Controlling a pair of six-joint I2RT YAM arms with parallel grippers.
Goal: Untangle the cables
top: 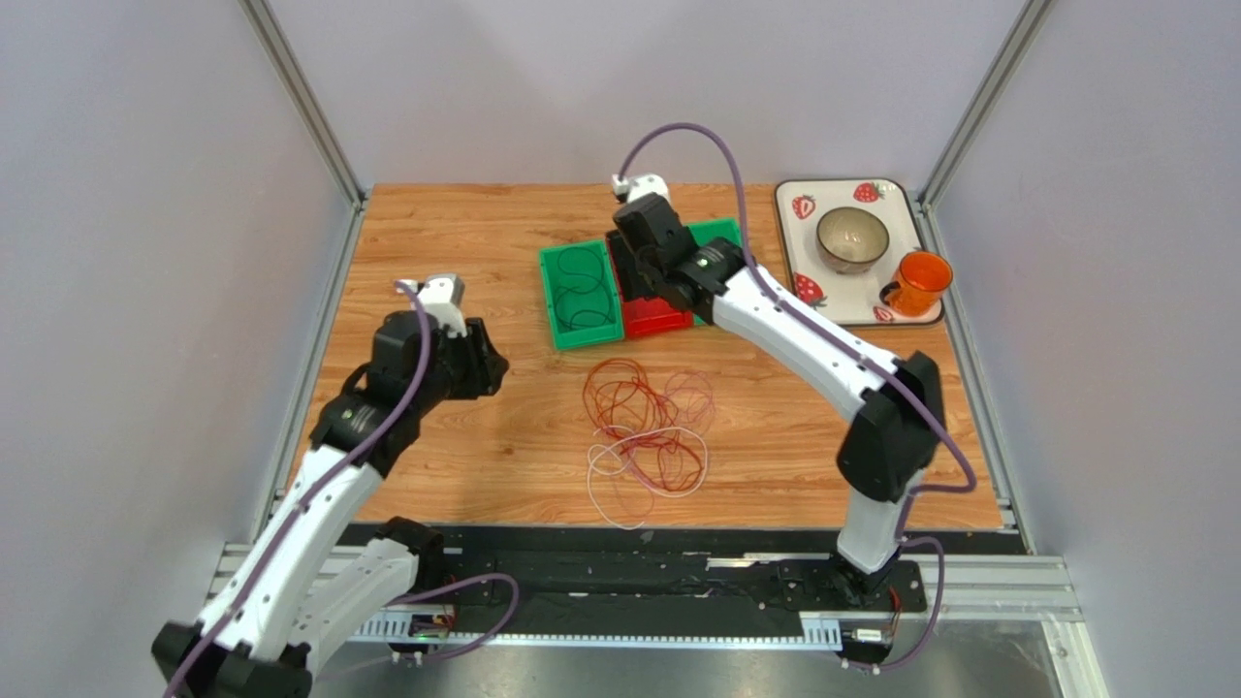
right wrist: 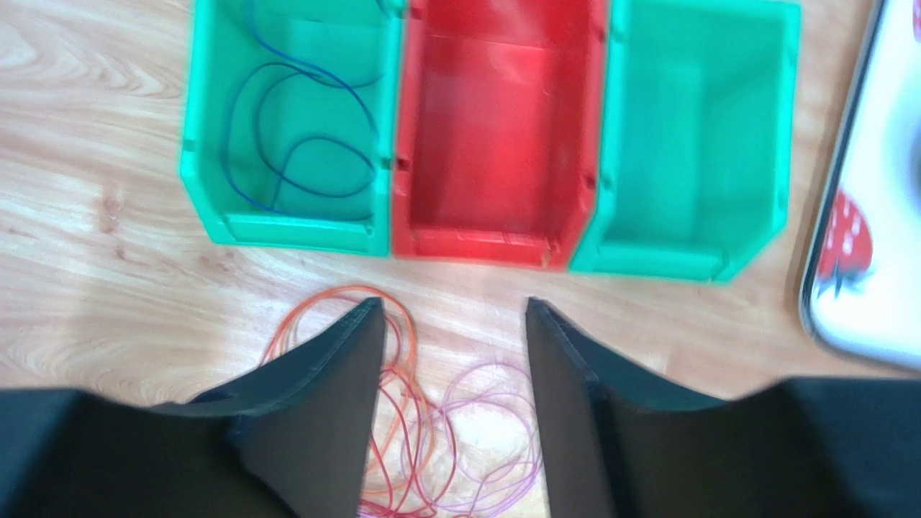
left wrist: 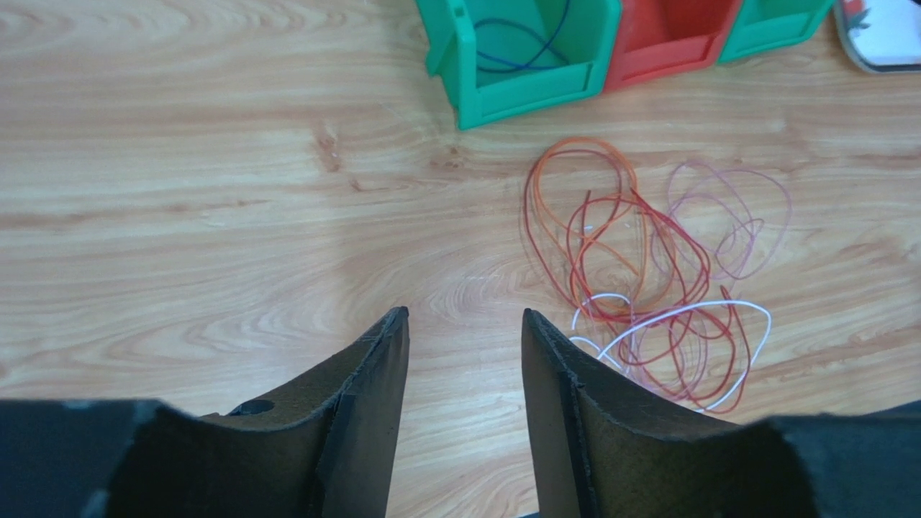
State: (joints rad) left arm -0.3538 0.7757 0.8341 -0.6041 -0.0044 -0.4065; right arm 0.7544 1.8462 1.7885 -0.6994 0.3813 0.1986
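- The cables (top: 648,422) are found in one loose heap on the bare wood of the table (top: 437,233), just in front of the row of bins and between the two arms. Red, orange, pale pink and white loops are crossed over one another.
- A single blue wire (right wrist: 292,130) is seen lying apart in the left green bin (right wrist: 205,162). Nothing is seen in the red bin (right wrist: 497,130) or the right green bin (right wrist: 692,130) beside it.
- The left gripper (left wrist: 465,315) is held above the table to the left of the heap, its jaws parted to a middling width with nothing between them.
- The right gripper (right wrist: 454,304) is held over the near edge of the bins, its jaws likewise apart and empty. The far side of the heap is visible beneath it.
- The wires are judged to be very light, limp and slightly springy. The whole heap is likely to be dragged along if one strand is pulled, and so thin a strand may slip unless the pads are closed fully on it.
- A hold is best taken where one strand lies alone: the white arc (left wrist: 692,310) at the near edge or the orange loop (left wrist: 584,142) at the far edge, not the dense red middle.
- The rest of the heap would probably need to be pinned by the other gripper.
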